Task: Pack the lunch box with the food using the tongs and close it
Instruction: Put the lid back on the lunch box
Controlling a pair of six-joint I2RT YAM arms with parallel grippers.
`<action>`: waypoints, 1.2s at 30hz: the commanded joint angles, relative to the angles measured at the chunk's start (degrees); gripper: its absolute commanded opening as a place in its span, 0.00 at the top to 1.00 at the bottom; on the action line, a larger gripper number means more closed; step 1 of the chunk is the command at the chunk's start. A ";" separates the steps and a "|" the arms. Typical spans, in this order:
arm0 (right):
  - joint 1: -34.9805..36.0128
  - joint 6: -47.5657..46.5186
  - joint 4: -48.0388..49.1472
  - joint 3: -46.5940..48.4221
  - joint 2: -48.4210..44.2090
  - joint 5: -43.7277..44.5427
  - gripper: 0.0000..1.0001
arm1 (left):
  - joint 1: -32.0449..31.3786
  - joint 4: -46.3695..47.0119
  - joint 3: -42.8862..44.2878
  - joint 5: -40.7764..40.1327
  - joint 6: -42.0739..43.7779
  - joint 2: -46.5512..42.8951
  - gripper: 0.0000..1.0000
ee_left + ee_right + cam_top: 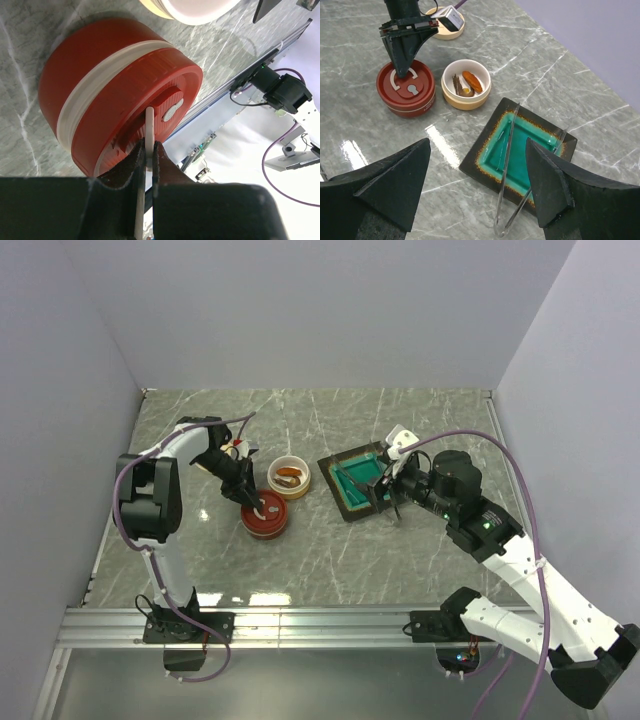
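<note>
The red round lunch box (268,523) (100,75) (405,97) stands lidded at table centre-left. My left gripper (248,502) (148,150) (402,70) reaches down onto the lid and is shut on its thin white handle (149,125). Beside the lunch box, a cream bowl (290,477) (466,97) holds the food: an orange-red oblong (472,81) and dark brown bits (457,85). The tongs (352,480) (508,160) lie across the teal tray (335,492) (472,167), joined end over its near rim. My right gripper (386,502) (477,190) hovers open above the tray, holding nothing.
A second cream dish (442,32) (190,10) sits behind the red box, partly under the left wrist. An aluminium rail (320,625) runs along the near table edge. Grey walls close in the left, back and right sides.
</note>
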 commanded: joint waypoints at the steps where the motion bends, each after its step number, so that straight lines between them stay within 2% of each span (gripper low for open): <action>1: -0.13 -0.50 0.21 2.65 0.03 -0.82 0.17 | -0.07 -0.78 0.48 1.55 1.59 0.49 1.00; 9: -0.22 -0.85 0.21 2.74 0.38 -0.74 0.17 | 0.02 1.07 -1.98 0.67 1.94 -0.83 1.00; 14: -0.22 -1.03 0.03 2.82 0.29 -1.09 0.18 | 1.08 -0.34 -0.49 4.27 4.48 1.18 1.00; 27: -0.22 -1.64 -0.41 3.18 0.29 -1.00 0.18 | 1.43 1.60 -2.25 2.43 4.49 2.68 0.99; 28: -0.22 -1.64 -0.41 3.18 0.21 -1.00 0.18 | 1.51 1.42 -1.64 2.43 6.23 2.51 0.93; 36: -0.22 -1.20 -0.14 3.61 0.64 -1.61 0.18 | 1.52 -1.30 0.21 3.22 9.67 -2.58 0.71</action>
